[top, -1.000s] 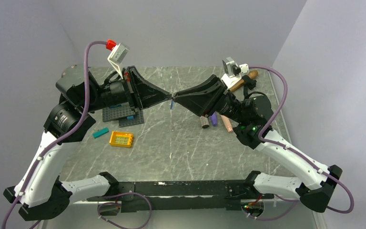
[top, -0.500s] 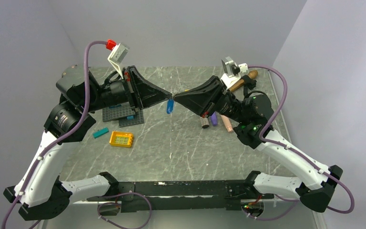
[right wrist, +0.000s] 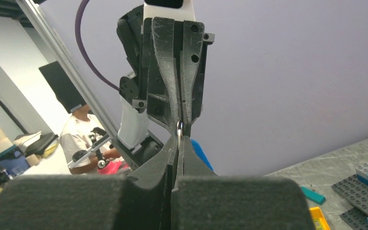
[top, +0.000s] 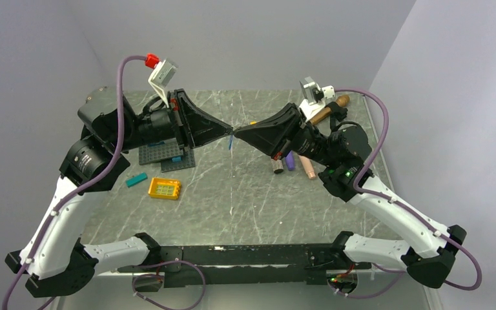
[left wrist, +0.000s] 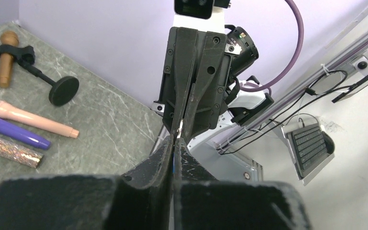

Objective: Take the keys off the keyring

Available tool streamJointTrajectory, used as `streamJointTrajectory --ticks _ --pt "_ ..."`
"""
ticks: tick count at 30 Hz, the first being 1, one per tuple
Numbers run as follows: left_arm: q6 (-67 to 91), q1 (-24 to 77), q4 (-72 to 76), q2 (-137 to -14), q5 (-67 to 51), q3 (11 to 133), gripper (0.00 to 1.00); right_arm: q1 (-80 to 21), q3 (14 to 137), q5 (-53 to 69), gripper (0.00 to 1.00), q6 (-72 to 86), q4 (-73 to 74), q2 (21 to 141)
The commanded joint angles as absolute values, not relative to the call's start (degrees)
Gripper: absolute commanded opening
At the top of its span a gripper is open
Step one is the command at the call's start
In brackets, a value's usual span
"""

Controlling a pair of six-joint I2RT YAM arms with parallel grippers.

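Note:
My two grippers meet tip to tip above the middle of the table. My left gripper [top: 229, 132] is starting to open, and a thin bright-blue sliver of the keyring [left wrist: 174, 155] shows between its jaws. In the top view the keyring [top: 230, 143] hangs just below the tips, seen edge-on. In the right wrist view it [right wrist: 200, 153] shows as a blue shape behind my right finger. My right gripper [top: 236, 134] is shut on a small silvery key [right wrist: 179, 128] right at the left gripper's tips. The rest of the key is hidden.
A grey baseplate [top: 161, 157] with bricks, a teal bar [top: 136, 179] and an orange brick [top: 164, 188] lie under and beside the left arm. A glitter tube, a purple pen [top: 289, 161] and a pink pen [top: 307, 168] lie under the right arm. A wooden microphone [top: 330, 108] on a stand is at the back right.
The blue keyring hung broadside half a second ago and has turned edge-on. Both grippers stay at the same spot, but the right one has closed and the left one is starting to open; the right arm has shifted slightly.

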State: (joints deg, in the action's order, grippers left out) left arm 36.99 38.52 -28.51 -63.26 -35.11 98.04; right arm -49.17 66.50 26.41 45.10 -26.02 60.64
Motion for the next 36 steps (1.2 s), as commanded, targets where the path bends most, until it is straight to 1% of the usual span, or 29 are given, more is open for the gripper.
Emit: streamJointTrajectory --ticks 1,3,4,5,6,7,8,12,17,23,31,34,36 --pt "33.2 39.1 -33.2 -63.7 -35.5 101.4 0.24 -49.4 69.1 27.3 0.00 42.0 -22.2 59.4" --pt "31.0 39.1 -37.3 -63.7 -34.4 103.0 0.58 -49.4 68.1 27.5 0.00 41.4 -20.0 58.1" --pt "29.8 39.1 -38.7 -63.6 -34.1 103.5 0.70 -49.4 67.5 27.4 0.00 41.2 -18.7 57.6" --pt "28.5 39.2 -40.4 -63.5 -33.8 104.2 0.77 -49.4 66.9 27.5 0.00 40.9 -17.4 56.7" --pt "27.3 39.1 -42.1 -63.5 -33.3 105.0 0.81 -49.4 66.5 27.7 0.00 40.5 -16.0 55.9" --pt "26.2 39.2 -43.7 -63.6 -32.9 105.8 0.82 -49.4 66.2 27.9 0.00 40.0 -14.3 55.2" --pt "24.8 39.1 -45.3 -63.8 -32.5 106.9 0.81 -49.4 66.2 28.6 0.00 39.5 -12.7 54.7" --pt "19.9 39.2 -50.0 -65.6 -34.0 111.1 0.70 -49.4 68.0 32.6 0.00 38.3 -7.1 54.4" --pt "17.0 39.1 -52.7 -69.5 -41.2 114.2 0.66 -49.4 73.7 39.9 0.00 37.6 -1.2 58.7" --pt "16.1 39.2 -53.2 -70.5 -43.6 114.7 0.59 -49.4 74.2 40.4 0.00 38.9 -1.8 59.5" --pt "15.4 39.1 -54.0 -69.3 -43.3 113.0 0.54 -49.4 71.1 39.6 0.00 41.7 -5.4 58.5" --pt "14.6 39.1 -55.2 -69.4 -42.6 113.5 0.47 -49.4 71.5 41.1 0.00 41.2 -6.4 58.7" --pt "14.3 39.2 -55.5 -69.3 -42.3 113.6 0.44 -49.4 72.3 43.0 0.00 41.1 -6.5 59.6"
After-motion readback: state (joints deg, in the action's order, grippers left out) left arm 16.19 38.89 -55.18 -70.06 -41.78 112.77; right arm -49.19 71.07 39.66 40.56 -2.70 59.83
